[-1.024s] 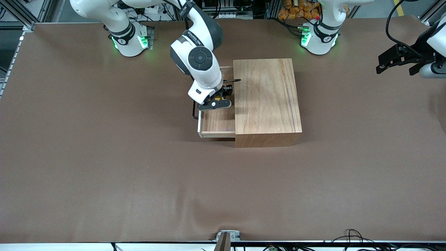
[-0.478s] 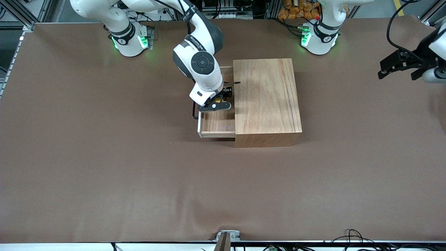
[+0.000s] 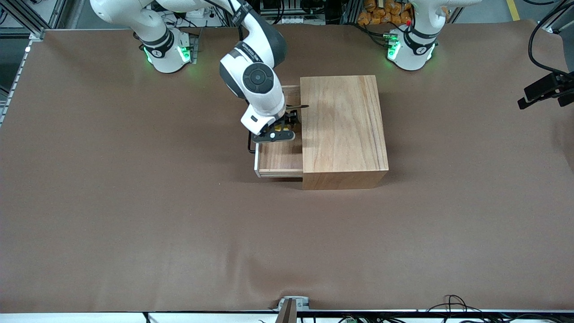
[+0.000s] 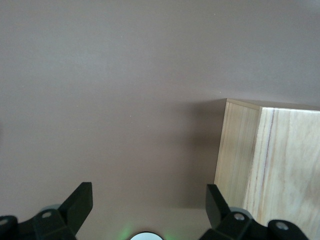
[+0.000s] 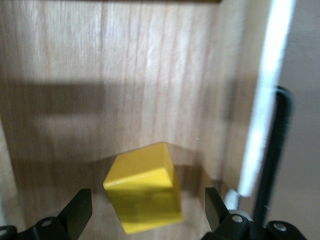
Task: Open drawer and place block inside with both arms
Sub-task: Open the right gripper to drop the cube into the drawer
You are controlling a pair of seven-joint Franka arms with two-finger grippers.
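Note:
The drawer stands pulled out of the wooden box toward the right arm's end of the table, its black wire handle at its front. My right gripper is low over the drawer and open. The yellow block lies tilted on the drawer floor between the fingers, with a gap on each side. It shows as a yellow spot in the front view. My left gripper is open and empty, up in the air over the table edge at the left arm's end.
The left wrist view shows bare brown table, a corner of the wooden box and my left gripper open. The right wrist view shows the drawer's white front edge and its handle. Green-lit arm bases stand along the table's back.
My left gripper has drawn away toward the table edge at the left arm's end, partly out of the front view. My right gripper has stayed over the drawer with the block, shifting only slightly.

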